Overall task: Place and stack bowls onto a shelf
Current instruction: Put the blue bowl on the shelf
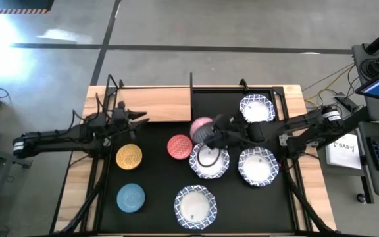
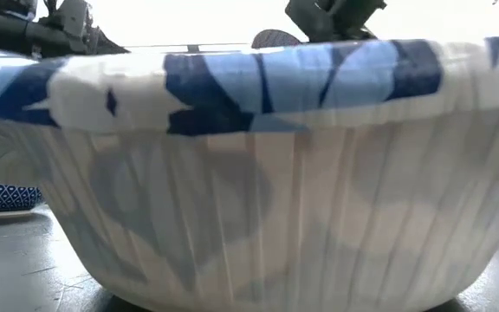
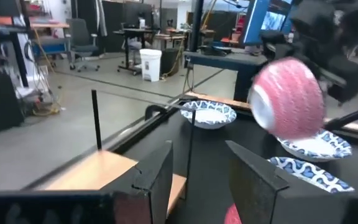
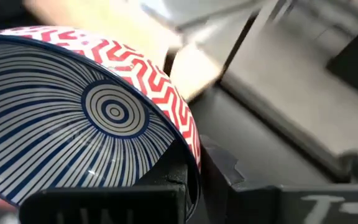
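My right gripper (image 1: 209,133) is shut on a small bowl (image 1: 201,125), pink-red outside and blue-lined inside, above the black mat (image 1: 156,174), just off the shelf's right end. The shelf (image 1: 153,103) is a light-wood board with black posts at the far left. My left gripper (image 1: 143,118) is open and empty at the shelf's near edge. The yellow (image 1: 129,156), blue (image 1: 131,197) and red (image 1: 178,146) small bowls and several white blue-rimmed bowls, one of them (image 1: 258,166) right of the held bowl, rest on the mat. No grey bowl shows. My right gripper pinches the small bowl's red zigzag rim (image 4: 190,144), one finger inside the bowl and one (image 4: 232,177) outside. The fingers come from the table's right. The bowl (image 3: 288,99) is lifted clear and tipped on its side.
A white bowl (image 1: 209,161) lies right below the held bowl, another (image 1: 256,108) at the far right, and one (image 2: 258,165) at the near edge fills the low view. Thin black posts (image 3: 95,118) stand at the shelf's edges. The shelf board (image 3: 101,171) is bare.
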### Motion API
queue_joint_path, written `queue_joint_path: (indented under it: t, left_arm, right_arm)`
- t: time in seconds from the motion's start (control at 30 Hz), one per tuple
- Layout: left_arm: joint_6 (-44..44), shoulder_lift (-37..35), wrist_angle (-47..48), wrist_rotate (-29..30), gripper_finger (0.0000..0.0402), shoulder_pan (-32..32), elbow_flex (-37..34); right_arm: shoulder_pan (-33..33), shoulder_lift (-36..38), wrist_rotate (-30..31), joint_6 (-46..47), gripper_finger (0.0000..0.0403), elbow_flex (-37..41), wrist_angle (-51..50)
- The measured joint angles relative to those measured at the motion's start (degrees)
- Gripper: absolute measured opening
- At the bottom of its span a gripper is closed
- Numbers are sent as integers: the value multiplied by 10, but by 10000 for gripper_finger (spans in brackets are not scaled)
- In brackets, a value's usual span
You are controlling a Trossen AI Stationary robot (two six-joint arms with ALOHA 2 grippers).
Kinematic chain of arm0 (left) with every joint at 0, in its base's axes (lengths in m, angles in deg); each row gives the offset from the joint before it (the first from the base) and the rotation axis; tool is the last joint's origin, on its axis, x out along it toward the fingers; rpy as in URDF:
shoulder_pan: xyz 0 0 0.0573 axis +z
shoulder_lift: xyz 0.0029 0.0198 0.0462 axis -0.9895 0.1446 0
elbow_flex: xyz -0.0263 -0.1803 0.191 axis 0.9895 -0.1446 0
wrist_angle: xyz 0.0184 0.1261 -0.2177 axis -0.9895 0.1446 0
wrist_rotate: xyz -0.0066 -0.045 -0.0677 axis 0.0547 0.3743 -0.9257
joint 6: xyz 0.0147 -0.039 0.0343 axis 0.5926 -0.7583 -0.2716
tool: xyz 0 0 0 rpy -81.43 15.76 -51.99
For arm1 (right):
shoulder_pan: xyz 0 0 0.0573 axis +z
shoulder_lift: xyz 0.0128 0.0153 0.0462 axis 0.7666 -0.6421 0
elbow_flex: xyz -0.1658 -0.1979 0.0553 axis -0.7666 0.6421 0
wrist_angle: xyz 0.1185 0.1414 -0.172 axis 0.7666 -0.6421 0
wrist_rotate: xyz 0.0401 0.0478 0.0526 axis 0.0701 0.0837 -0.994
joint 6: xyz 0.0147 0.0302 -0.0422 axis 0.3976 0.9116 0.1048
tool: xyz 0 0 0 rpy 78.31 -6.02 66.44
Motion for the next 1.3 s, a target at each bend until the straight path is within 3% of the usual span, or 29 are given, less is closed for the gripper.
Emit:
queue_joint_path:
  t: [0.2,0.33,0.43,0.6,0.9,1.13,1.3]
  left_arm:
    - [32,62,0,1,126,0,67]
    - [60,98,-2,3,126,0,113]
    - [75,125,-15,37,126,-2,133]
    - [85,177,-77,126,126,-11,139]
    - [151,291,-262,157,126,-52,127]
    - [299,363,-401,321,126,-134,126]
    - [442,421,-570,431,126,-182,126]
  right_arm:
    - [-25,0,53,-149,13,0,185]
    - [-42,0,107,-205,13,1,238]
    - [-56,0,155,-218,13,2,261]
    - [-83,-11,156,-241,13,2,318]
    - [-114,-112,156,-428,13,-31,521]
    - [-134,-185,158,-511,13,-98,595]
    - [-139,-226,148,-523,13,-155,606]
